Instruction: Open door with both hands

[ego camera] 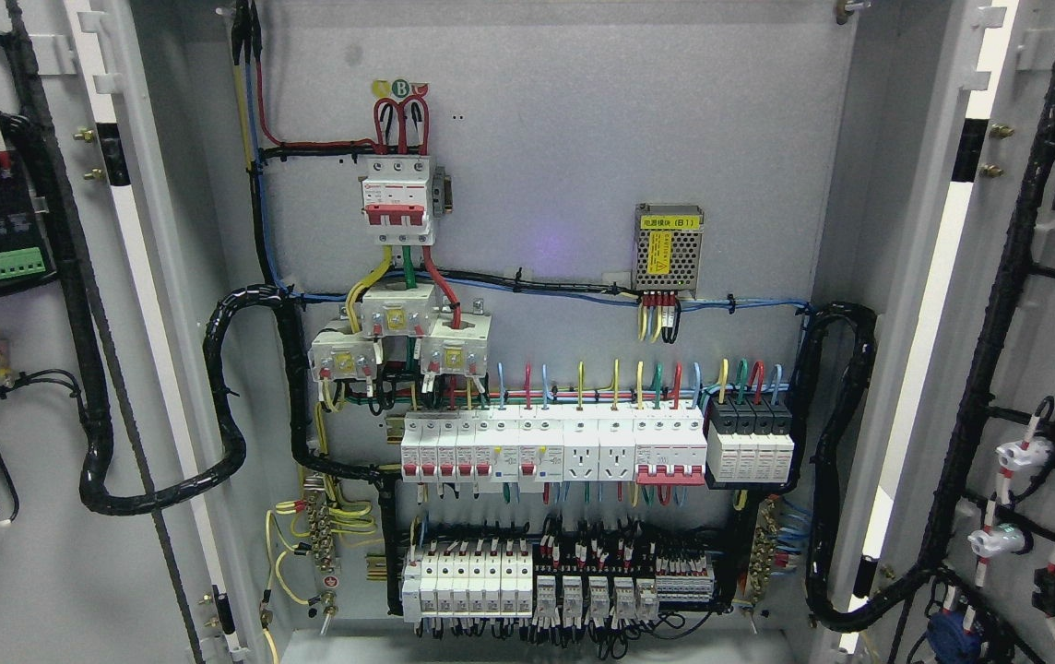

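Observation:
Both doors of the grey electrical cabinet stand swung wide open. The left door (39, 516) fills the picture's left edge, its inner face carrying black modules and a black cable loom. The right door (1044, 304) fills the right edge, with wired lamps and switches on its inside. Between them the cabinet's back panel (564, 138) is fully exposed. Neither of my hands or arms shows anywhere in the head view.
On the panel sit a red-and-white main breaker (396, 198), a small mesh power supply (668, 247), a row of white breakers (551, 447) and lower terminal blocks (527, 576). Thick black corrugated conduits (223, 406) loop from each door into the cabinet.

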